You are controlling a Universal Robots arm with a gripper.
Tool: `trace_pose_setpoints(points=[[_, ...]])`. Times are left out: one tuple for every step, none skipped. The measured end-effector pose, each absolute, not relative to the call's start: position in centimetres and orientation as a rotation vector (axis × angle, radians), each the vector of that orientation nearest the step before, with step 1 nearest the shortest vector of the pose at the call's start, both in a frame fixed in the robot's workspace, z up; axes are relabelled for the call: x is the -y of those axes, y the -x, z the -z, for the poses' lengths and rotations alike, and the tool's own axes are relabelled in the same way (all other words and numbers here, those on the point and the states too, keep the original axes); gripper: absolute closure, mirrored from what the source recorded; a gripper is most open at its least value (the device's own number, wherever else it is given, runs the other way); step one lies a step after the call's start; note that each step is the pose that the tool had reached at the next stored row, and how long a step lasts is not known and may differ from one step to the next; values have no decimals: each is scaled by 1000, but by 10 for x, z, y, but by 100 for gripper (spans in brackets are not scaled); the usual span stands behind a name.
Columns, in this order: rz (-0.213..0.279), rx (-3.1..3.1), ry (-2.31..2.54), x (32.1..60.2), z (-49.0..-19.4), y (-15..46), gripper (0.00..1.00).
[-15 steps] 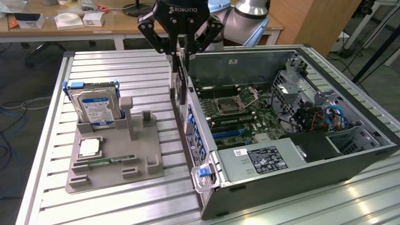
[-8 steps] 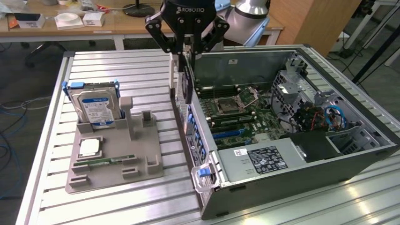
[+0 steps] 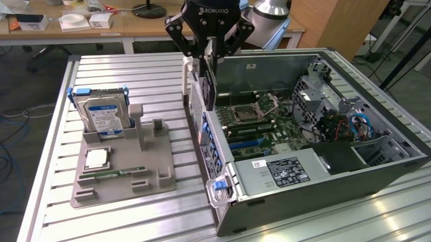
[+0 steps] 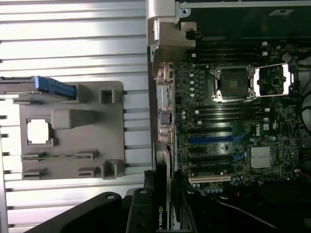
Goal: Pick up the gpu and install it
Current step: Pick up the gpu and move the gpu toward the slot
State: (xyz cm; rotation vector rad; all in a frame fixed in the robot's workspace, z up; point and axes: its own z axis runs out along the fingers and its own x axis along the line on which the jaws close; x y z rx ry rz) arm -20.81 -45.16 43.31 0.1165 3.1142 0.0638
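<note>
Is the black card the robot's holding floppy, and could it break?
Probably stiff: the gpu hangs straight from the gripper without drooping. Probably delicate too: it is thin, and a knock against the metal computer case beside it could hurt it.

Counter (image 3: 135,75): silver slotted aluminium slats. Two items rest directly on it: a grey parts holder (image 3: 158,169) toward the edge at the exterior view's left, and an open computer case (image 3: 323,201) on its side toward the exterior view's right edge. A narrow strip of slats shows between them.
</note>
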Motion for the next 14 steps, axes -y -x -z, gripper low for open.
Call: trace_pose_setpoints(points=[[-64,-3114,-117,452,-433,207,74],[-64,-3114,-117,452,-433,205,74],[-64,-3114,-117,452,-433,204,74],[-64,-3114,-116,452,-433,202,74],[-64,-3114,-116,452,-433,200,74],[-64,-3114,-117,452,-433,199,74],[-64,-3114,-116,452,-433,197,74],[-64,-3114,-116,452,-433,196,74],[-64,-3114,-116,452,-433,194,74],[-64,-3114,-116,452,-433,192,74],[-64,-3114,-116,452,-433,190,74],[-64,-3114,-116,452,-433,189,74],[-64,-3114,-117,452,-433,187,74],[-64,-3114,-117,452,-433,185,74]])
